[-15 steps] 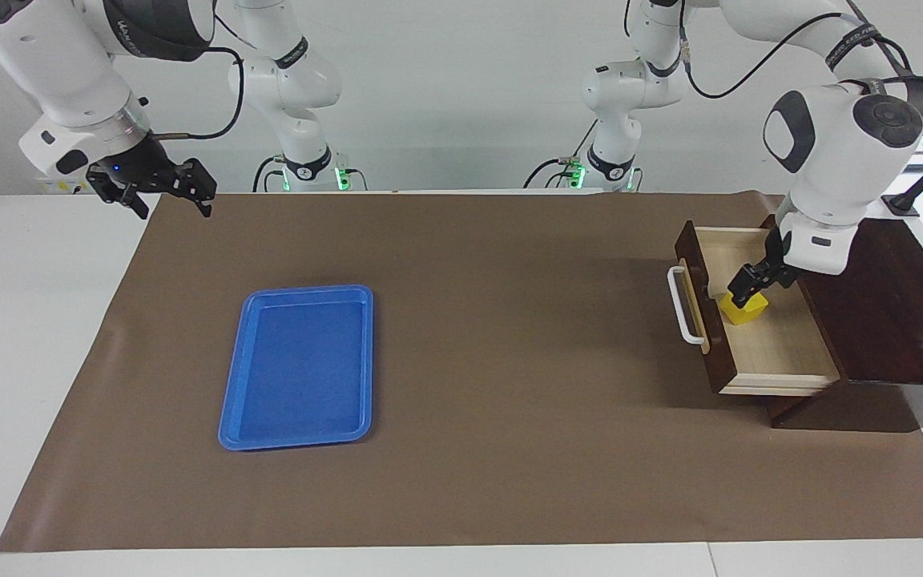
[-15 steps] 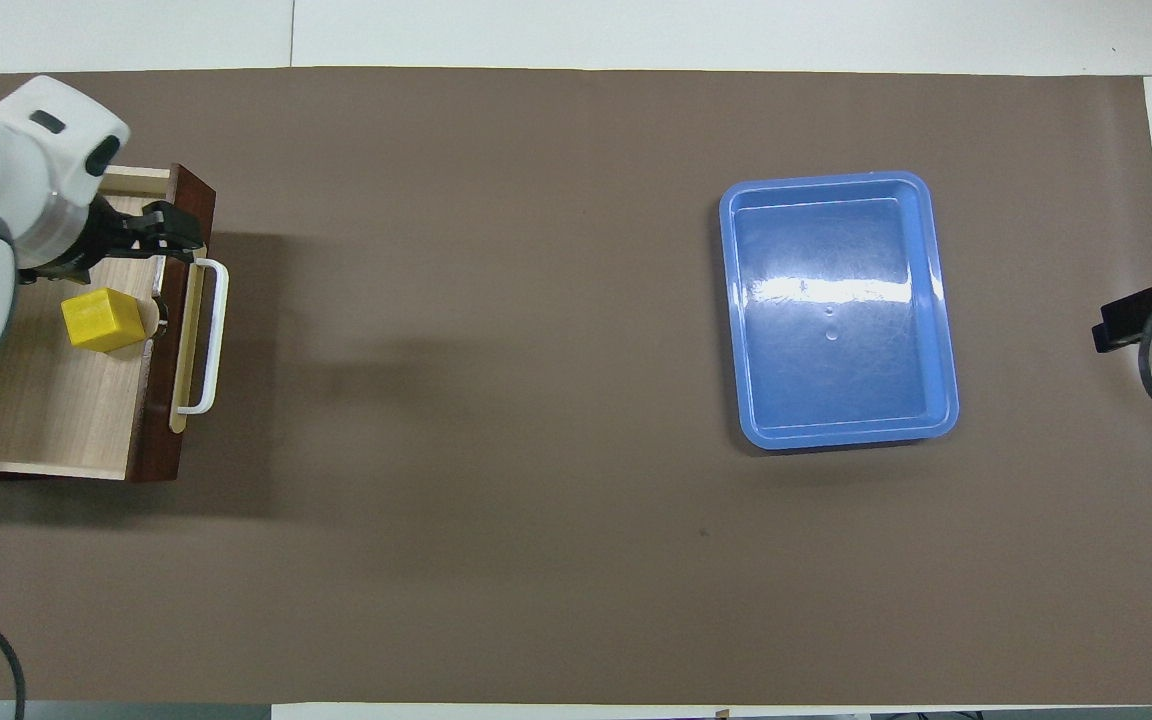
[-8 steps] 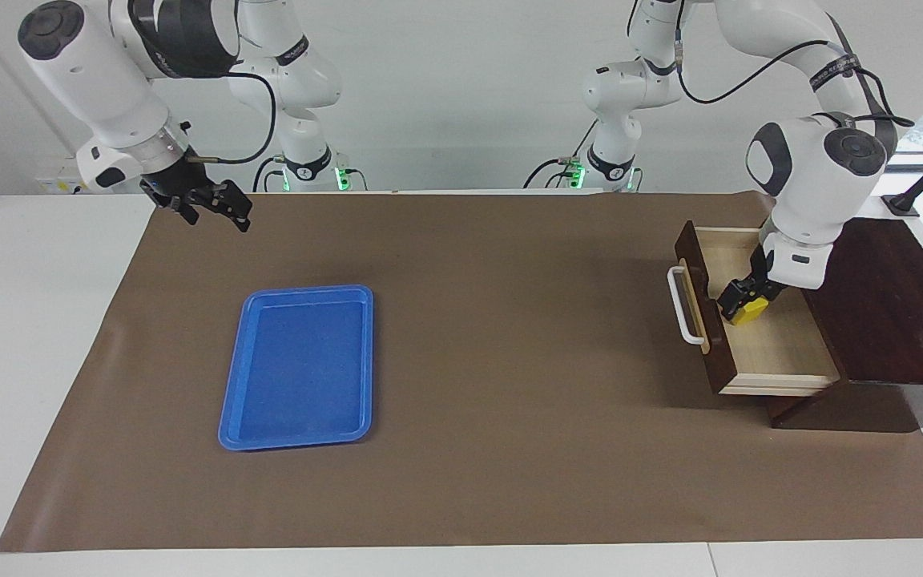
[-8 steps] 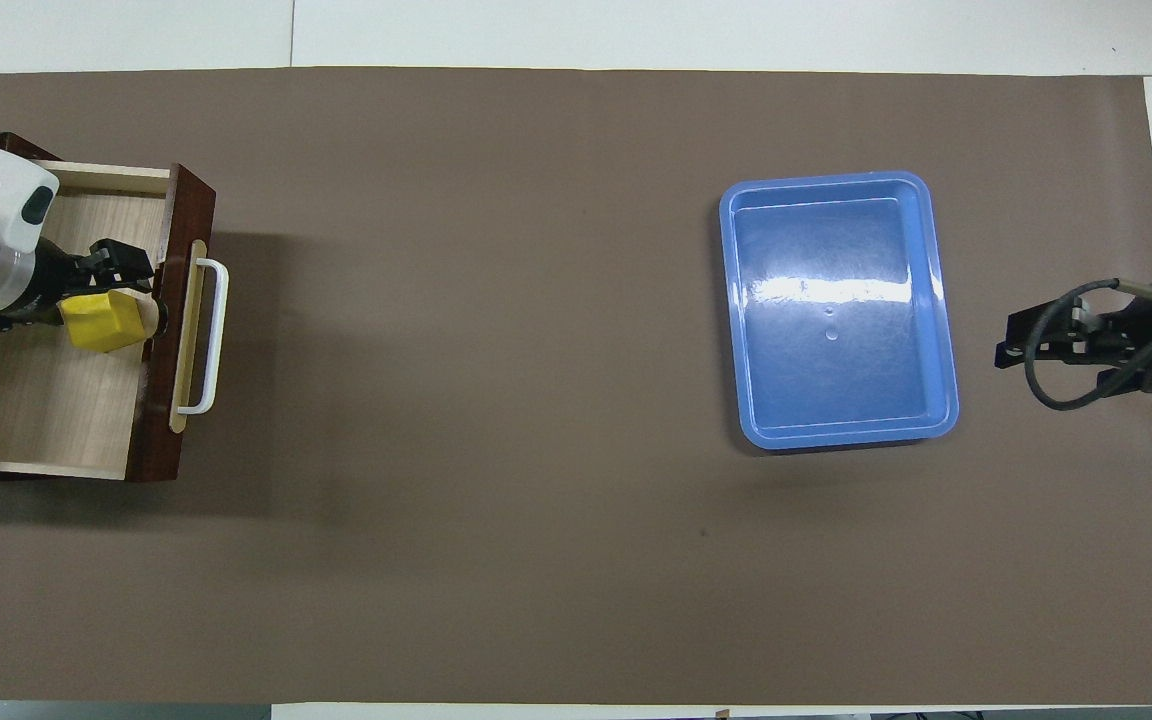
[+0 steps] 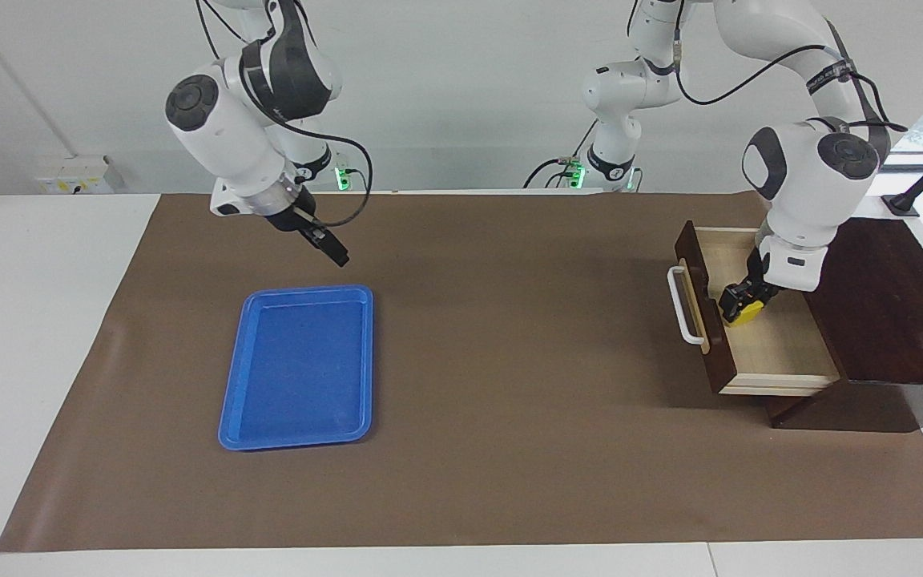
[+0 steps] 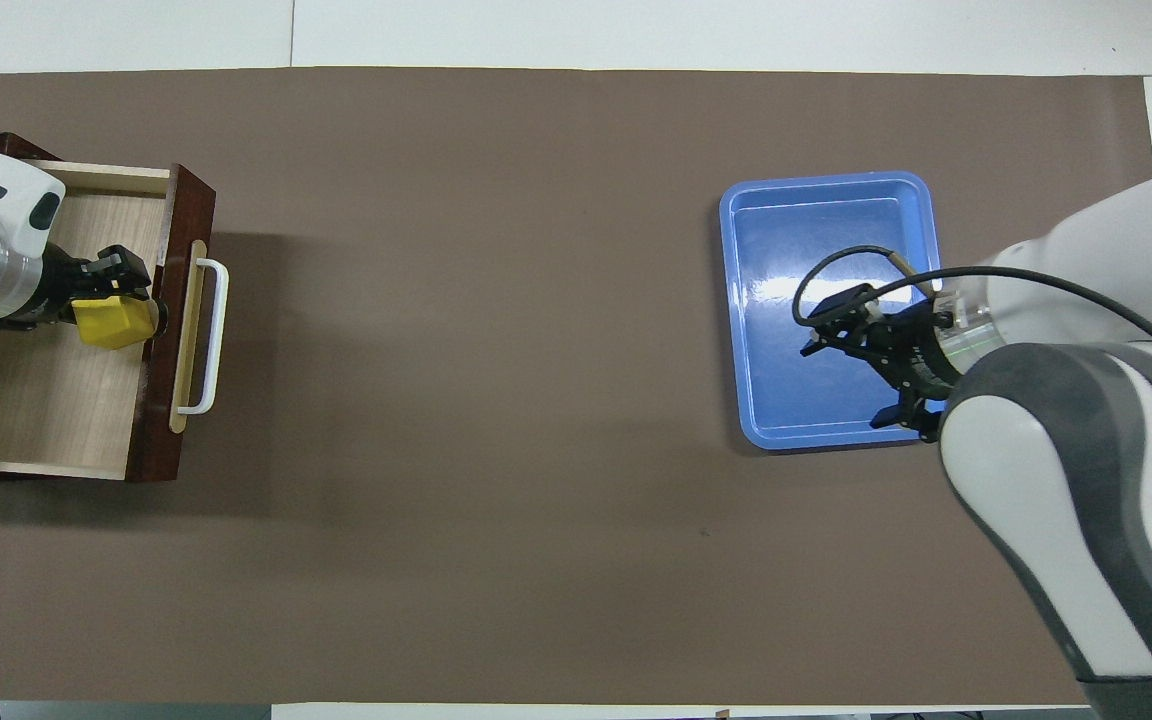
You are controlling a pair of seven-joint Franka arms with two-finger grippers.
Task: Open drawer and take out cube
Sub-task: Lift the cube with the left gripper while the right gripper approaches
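The drawer (image 5: 758, 320) is seen pulled open at the left arm's end of the desk (image 5: 509, 481). The cube (image 5: 743, 312) is just inside the drawer's front, with the left gripper (image 5: 738, 303) still closing its jaws on it. The right gripper (image 5: 332, 247) is raised near the blue tray (image 5: 301, 365); its jaws are open.

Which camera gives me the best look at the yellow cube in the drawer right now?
The overhead view: the cube shows its top and a side face between the left gripper fingers inside the open drawer. In the facing view, the left gripper covers most of the cube; only its lower edge shows.
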